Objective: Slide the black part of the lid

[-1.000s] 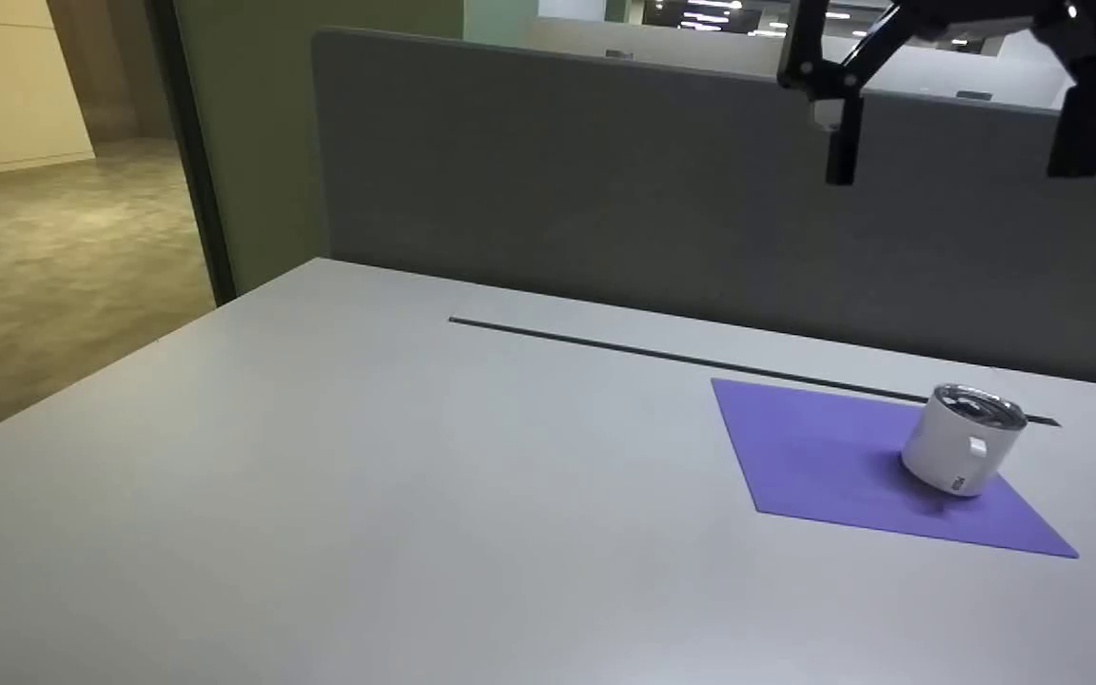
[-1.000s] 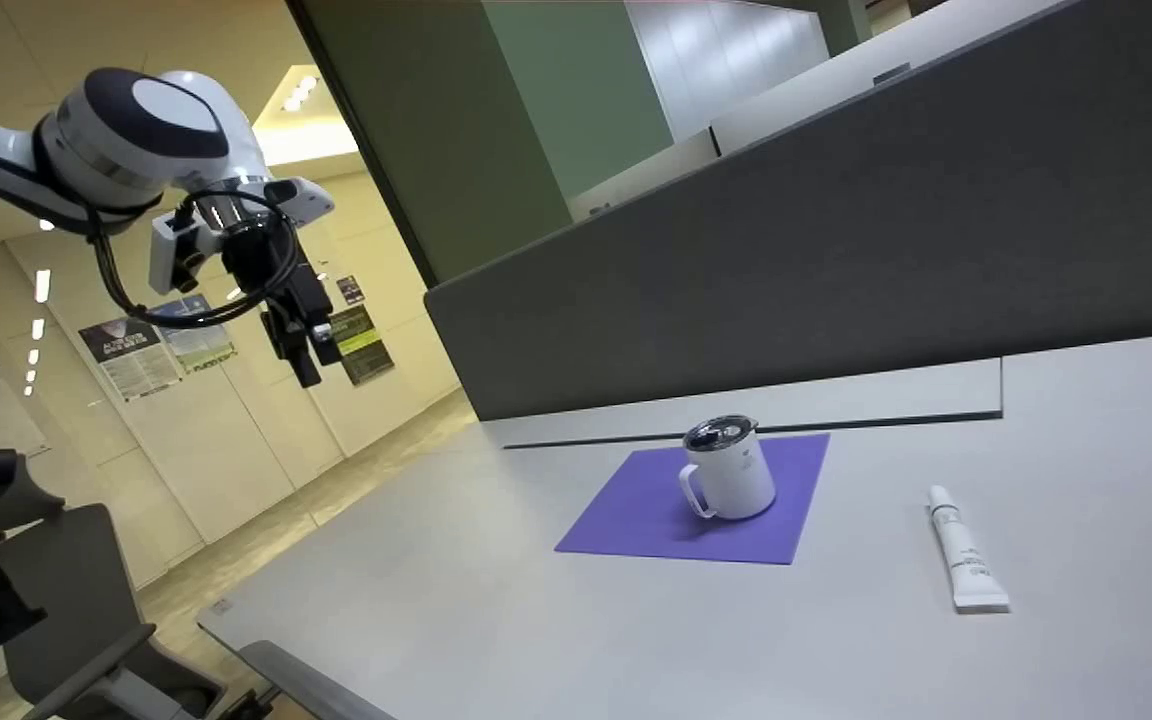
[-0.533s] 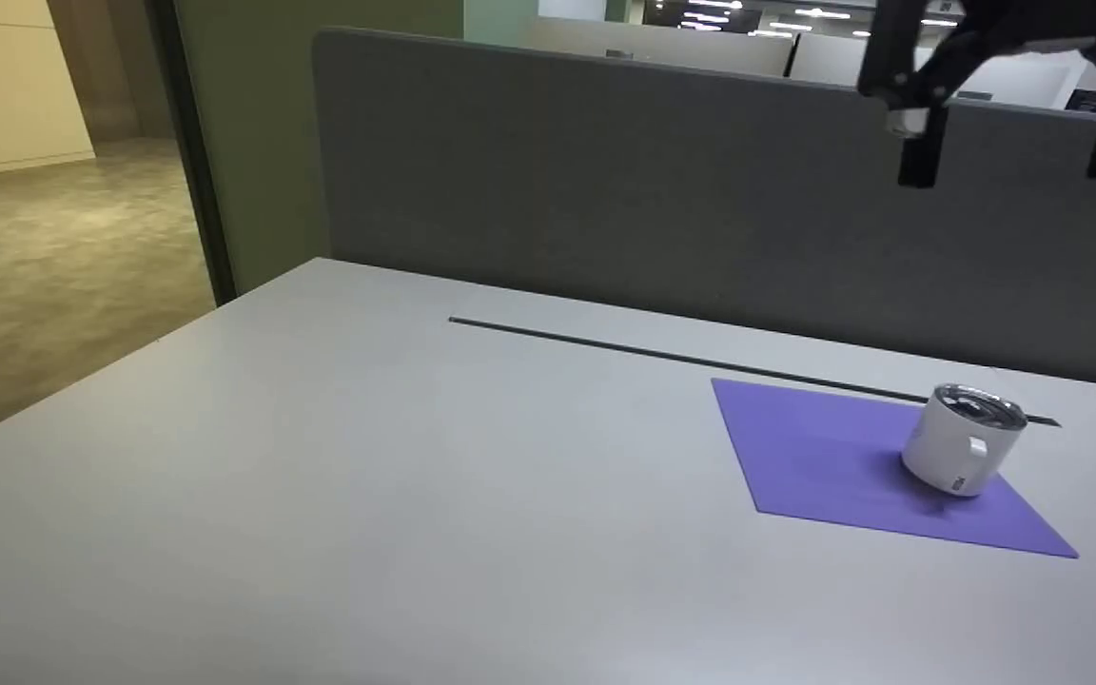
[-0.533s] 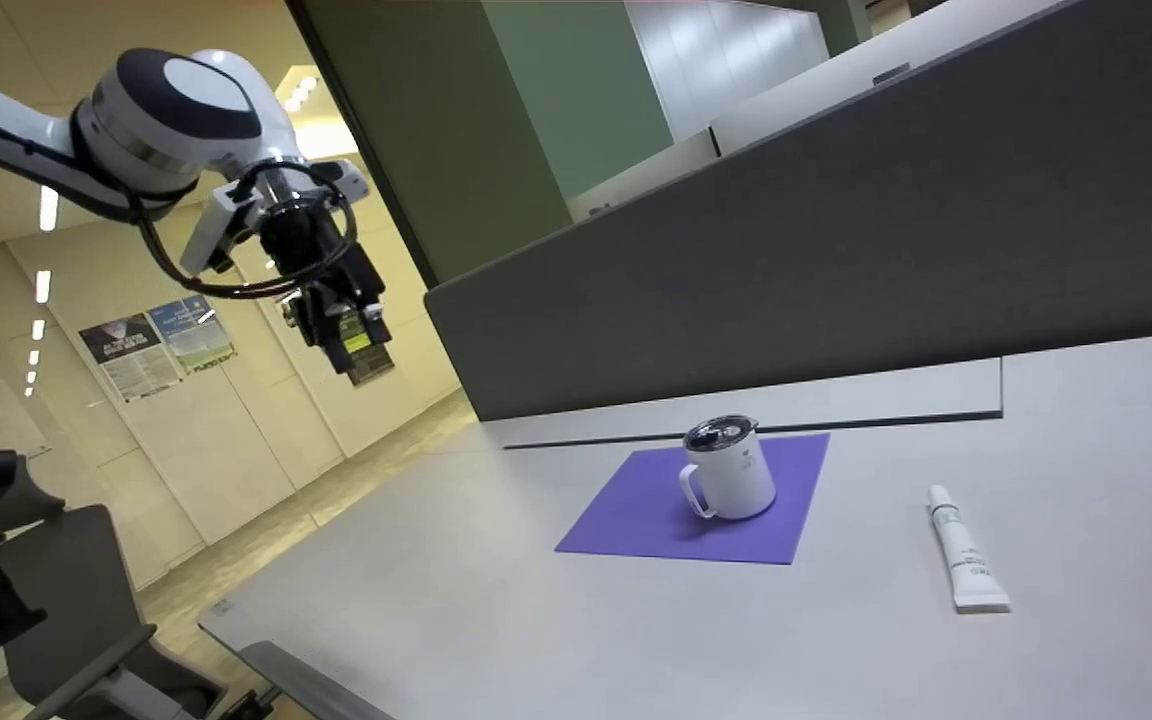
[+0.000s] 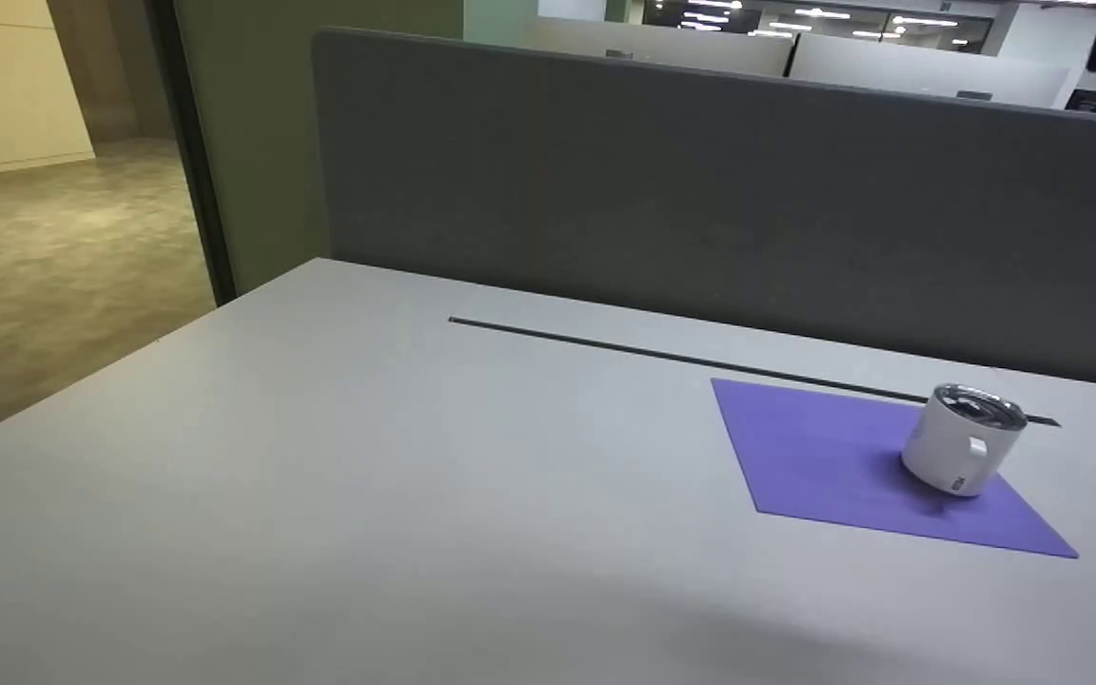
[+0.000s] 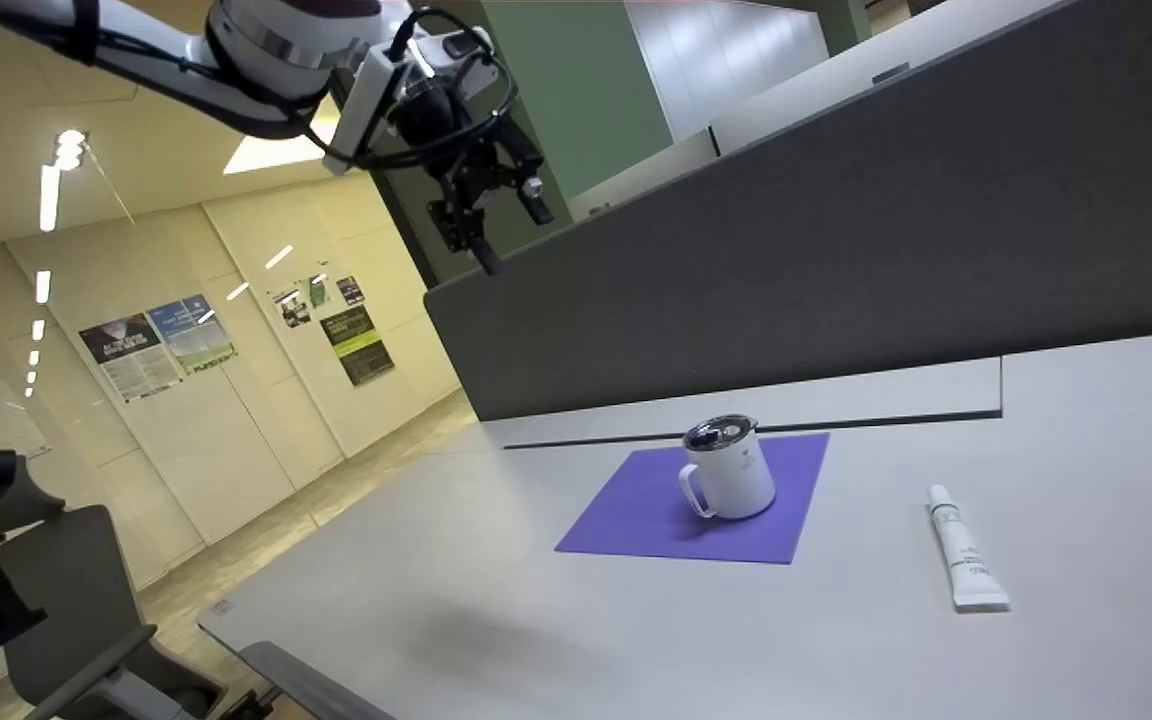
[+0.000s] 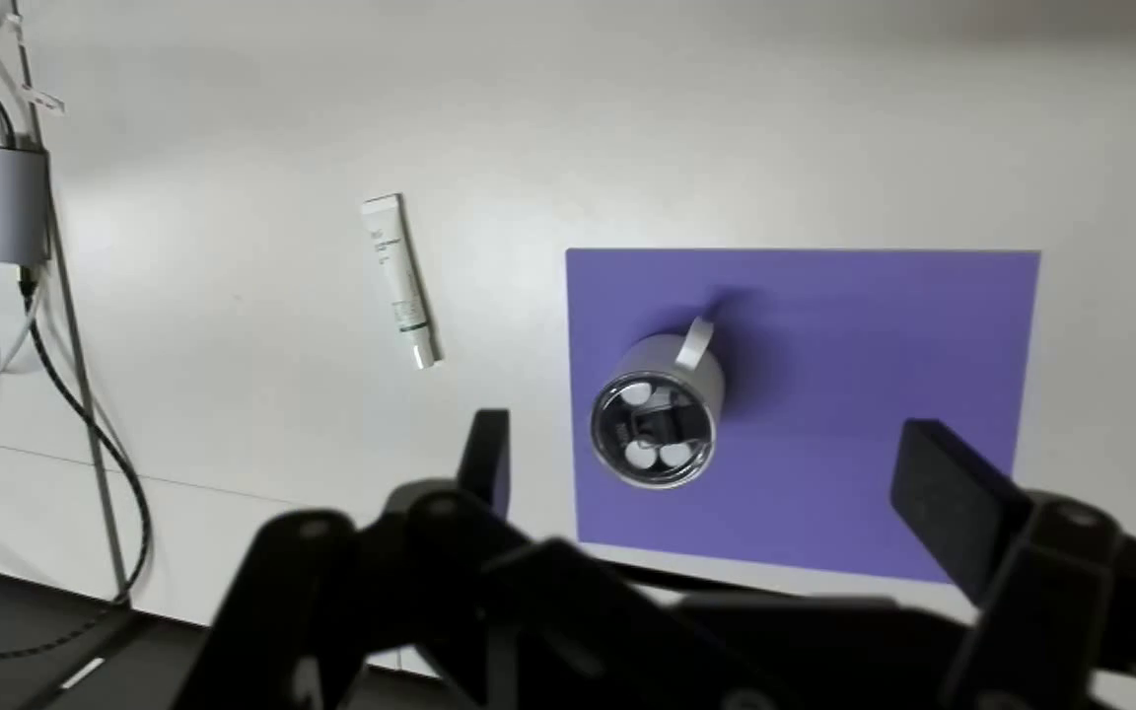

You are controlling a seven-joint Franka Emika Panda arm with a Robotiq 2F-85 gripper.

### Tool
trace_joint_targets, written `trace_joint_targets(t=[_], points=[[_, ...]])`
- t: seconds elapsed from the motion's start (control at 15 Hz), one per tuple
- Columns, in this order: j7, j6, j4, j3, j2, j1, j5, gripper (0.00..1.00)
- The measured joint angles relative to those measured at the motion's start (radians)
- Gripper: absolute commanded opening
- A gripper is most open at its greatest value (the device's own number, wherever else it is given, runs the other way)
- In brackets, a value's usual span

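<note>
The lidded mug (image 6: 736, 482) and tube (image 7: 396, 276) bear small print (image 7: 389, 243), illegible here, while the claw (image 6: 514, 237) hangs spread.

Gripper (image 6: 514, 240): hung in an exterior view, fingers (image 6: 485, 256) parted, higher than the table (image 6: 696, 640).
Mug (image 6: 739, 482): stood upright, well below the gripper.
Lid (image 6: 719, 433): sat on the mug, well apart from the fingers.
Mat (image 6: 628, 515): purple, lay under the mug.
Tube (image 6: 966, 555): white, lay on the table, farther from the gripper than the mug.
</note>
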Motion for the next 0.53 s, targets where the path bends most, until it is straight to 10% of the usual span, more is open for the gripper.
trace_joint_targets(t=[0.53], points=[[-0.013, 0.002, 0.012, -0.009, 0.02, 0.013, 0.001, 1.0]])
